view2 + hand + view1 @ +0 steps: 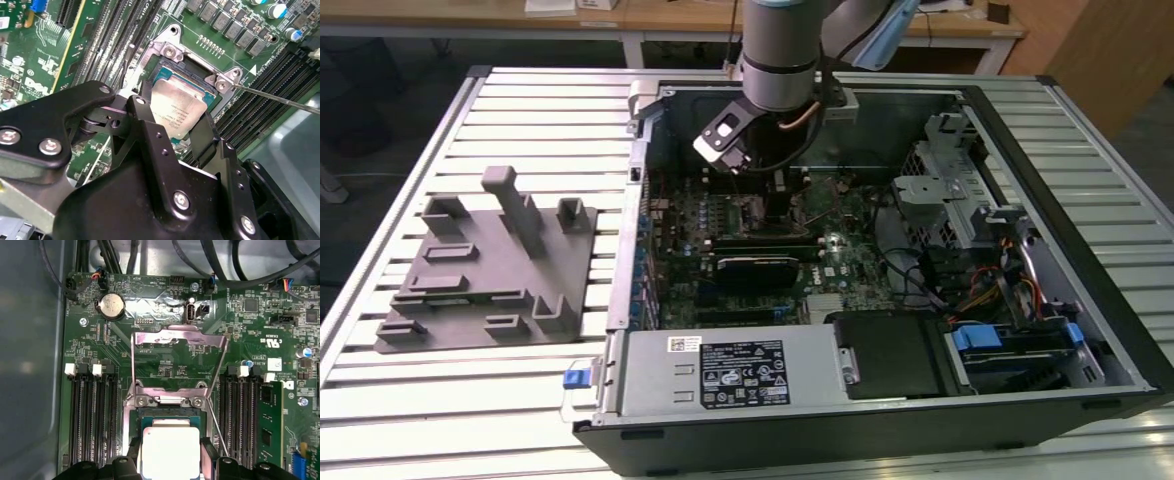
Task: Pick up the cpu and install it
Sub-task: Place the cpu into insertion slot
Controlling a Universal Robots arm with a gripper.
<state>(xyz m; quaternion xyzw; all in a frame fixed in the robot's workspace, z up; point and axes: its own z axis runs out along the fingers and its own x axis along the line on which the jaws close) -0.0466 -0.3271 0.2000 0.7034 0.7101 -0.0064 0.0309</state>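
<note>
Claw [174,131] narrow, gripping cpu [176,111] by two edges; cpu over socket [167,412].

Robotics lab or workshop, open desktop computer case [854,440] lying on a slatted aluminium workbench [454,420], industrial robot arm [781,60] reaching down into it, grey plastic fixture tray [467,300] alongside, light wooden desks [680,15] behind.
</note>
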